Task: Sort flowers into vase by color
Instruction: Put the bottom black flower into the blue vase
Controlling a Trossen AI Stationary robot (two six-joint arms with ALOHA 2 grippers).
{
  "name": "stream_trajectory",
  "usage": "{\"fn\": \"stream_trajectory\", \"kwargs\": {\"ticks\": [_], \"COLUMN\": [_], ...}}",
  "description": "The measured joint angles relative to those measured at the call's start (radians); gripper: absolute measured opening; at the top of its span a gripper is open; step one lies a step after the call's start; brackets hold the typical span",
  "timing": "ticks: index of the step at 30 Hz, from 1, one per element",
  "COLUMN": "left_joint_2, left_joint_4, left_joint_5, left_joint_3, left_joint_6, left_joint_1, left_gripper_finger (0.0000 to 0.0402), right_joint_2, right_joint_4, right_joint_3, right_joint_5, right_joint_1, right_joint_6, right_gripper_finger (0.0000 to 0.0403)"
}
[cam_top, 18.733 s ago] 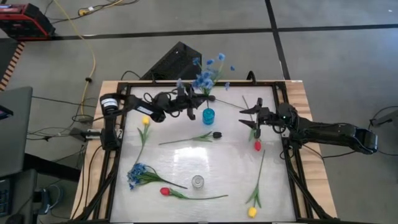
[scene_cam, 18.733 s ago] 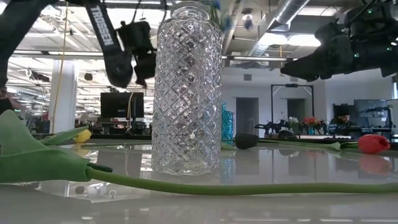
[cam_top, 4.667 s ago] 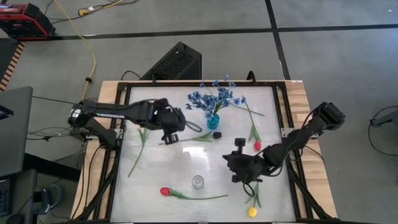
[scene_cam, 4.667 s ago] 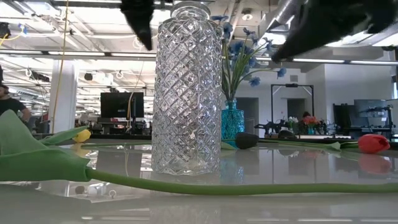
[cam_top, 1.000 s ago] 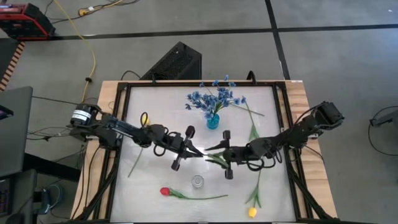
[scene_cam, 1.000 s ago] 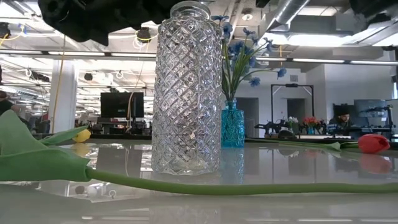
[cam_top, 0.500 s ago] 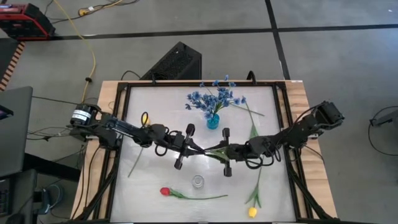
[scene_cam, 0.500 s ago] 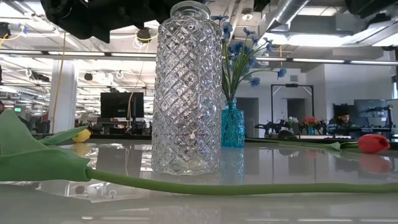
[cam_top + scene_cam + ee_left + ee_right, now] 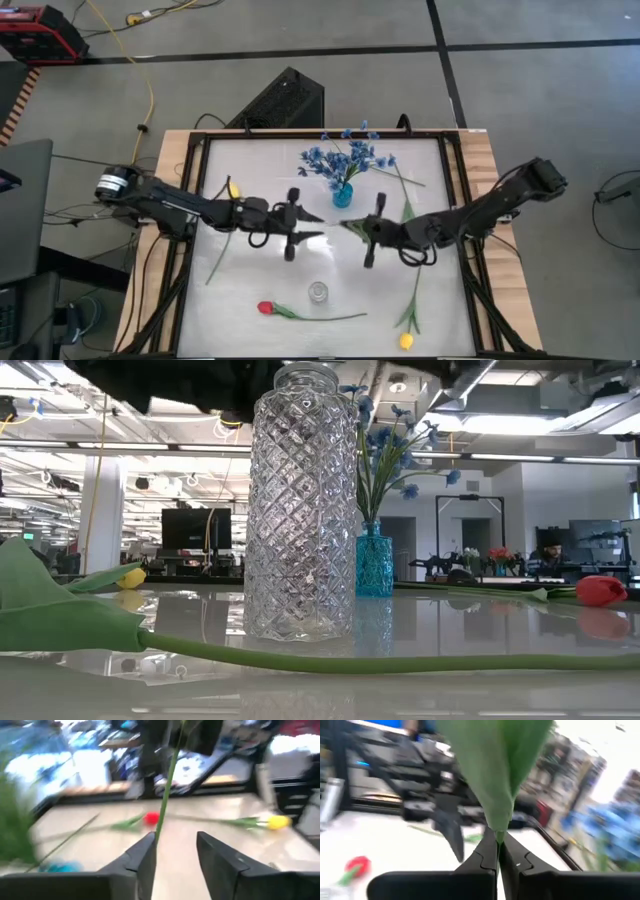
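My right gripper (image 9: 350, 229) is shut on a green-stemmed flower (image 9: 496, 765) above the table's middle. Its thin stem (image 9: 169, 775) runs across to my left gripper (image 9: 318, 226), which is open, with the stem's end between its fingers. The flower's head is hidden. A blue vase (image 9: 342, 192) holding blue sprays (image 9: 385, 445) stands at the far middle. A clear cut-glass vase (image 9: 318, 292) stands near the front and also shows in the low view (image 9: 300, 510). Red (image 9: 265, 308) and yellow (image 9: 405, 341) tulips lie flat on the table. My right gripper pinches the flower between its two fingers where a broad green leaf narrows to the stem (image 9: 498, 834). It comes level from the table's right, and the flower is lifted clear of the table. My left gripper's finger (image 9: 148, 852) has the stem's end beside its inner side; I cannot tell whether they touch.
A yellow tulip (image 9: 232, 190) with a long stem lies at the left. Another stem (image 9: 405, 185) lies right of the blue vase. A red tulip (image 9: 600, 590) lies at the right. The red tulip's leaf and stem (image 9: 300, 658) lie in front of the clear vase.
Both grippers have moved toward the table's far edge, carrying the flower between them, clear of the table. My left gripper's fingers now stand apart around the stem, while my right gripper has shut on the flower.
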Motion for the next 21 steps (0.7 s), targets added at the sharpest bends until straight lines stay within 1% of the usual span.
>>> {"fn": "stream_trajectory", "kwargs": {"ticks": [2, 5, 7, 12, 21], "left_joint_2": [-0.038, -0.067, -0.071, -0.070, -0.070], "left_joint_4": [-0.091, -0.161, -0.160, -0.159, -0.151], "left_joint_5": [-0.043, -0.062, -0.072, -0.091, -0.092], "left_joint_3": [0.000, -0.007, -0.022, -0.053, -0.074], "left_joint_6": [-0.018, -0.032, -0.036, -0.070, -0.084], "left_joint_1": [0.000, -0.001, -0.001, -0.001, -0.001], "left_gripper_finger": [0.0146, 0.0152, 0.0153, 0.0153, 0.0153], "right_joint_2": [-0.032, -0.060, -0.067, -0.067, -0.076], "right_joint_4": [-0.072, -0.123, -0.129, -0.132, -0.131], "right_joint_3": [0.000, 0.000, 0.000, 0.000, 0.000], "right_joint_5": [0.046, 0.078, 0.094, 0.094, 0.093], "right_joint_1": [-0.016, -0.054, -0.084, -0.152, -0.212], "right_joint_6": [0.037, 0.063, 0.061, 0.027, 0.006], "right_gripper_finger": [0.0027, 0.0031, 0.0034, 0.0031, 0.0033]}}
